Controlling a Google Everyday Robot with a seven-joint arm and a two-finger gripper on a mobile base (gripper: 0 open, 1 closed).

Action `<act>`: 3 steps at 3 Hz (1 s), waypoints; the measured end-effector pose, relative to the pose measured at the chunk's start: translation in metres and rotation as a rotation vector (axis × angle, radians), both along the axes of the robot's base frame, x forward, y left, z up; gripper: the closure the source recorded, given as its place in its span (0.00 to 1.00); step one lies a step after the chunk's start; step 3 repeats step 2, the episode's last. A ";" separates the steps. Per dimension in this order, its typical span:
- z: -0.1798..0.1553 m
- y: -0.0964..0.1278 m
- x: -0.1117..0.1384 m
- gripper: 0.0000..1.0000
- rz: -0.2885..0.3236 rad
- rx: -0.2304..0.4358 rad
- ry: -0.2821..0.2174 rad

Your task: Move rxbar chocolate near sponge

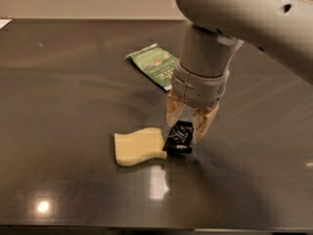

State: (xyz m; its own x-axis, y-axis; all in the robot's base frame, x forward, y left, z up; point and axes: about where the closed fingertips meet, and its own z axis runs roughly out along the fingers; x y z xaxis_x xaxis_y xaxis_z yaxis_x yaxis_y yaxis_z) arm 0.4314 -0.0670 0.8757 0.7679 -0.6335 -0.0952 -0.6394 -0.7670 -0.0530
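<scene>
The rxbar chocolate (178,140) is a small black wrapper with white lettering. It stands tilted with its lower edge on the dark table (63,92), right against the right end of the sponge (139,147). The sponge is a pale yellow foam block with wavy edges, lying flat at the centre front. My gripper (186,129) comes straight down from above and its tan fingers (173,109) are opening to release the bar.
A green-and-white packet (154,65) lies flat behind the gripper, partly hidden by the arm's wrist (203,67). The table's front edge runs along the bottom. A white scrap (4,22) sits at the far left corner.
</scene>
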 end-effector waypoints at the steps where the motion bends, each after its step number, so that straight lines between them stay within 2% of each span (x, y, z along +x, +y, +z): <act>1: 0.000 0.002 0.002 0.00 -0.001 0.006 -0.010; 3: 0.000 0.002 0.002 0.00 -0.001 0.006 -0.010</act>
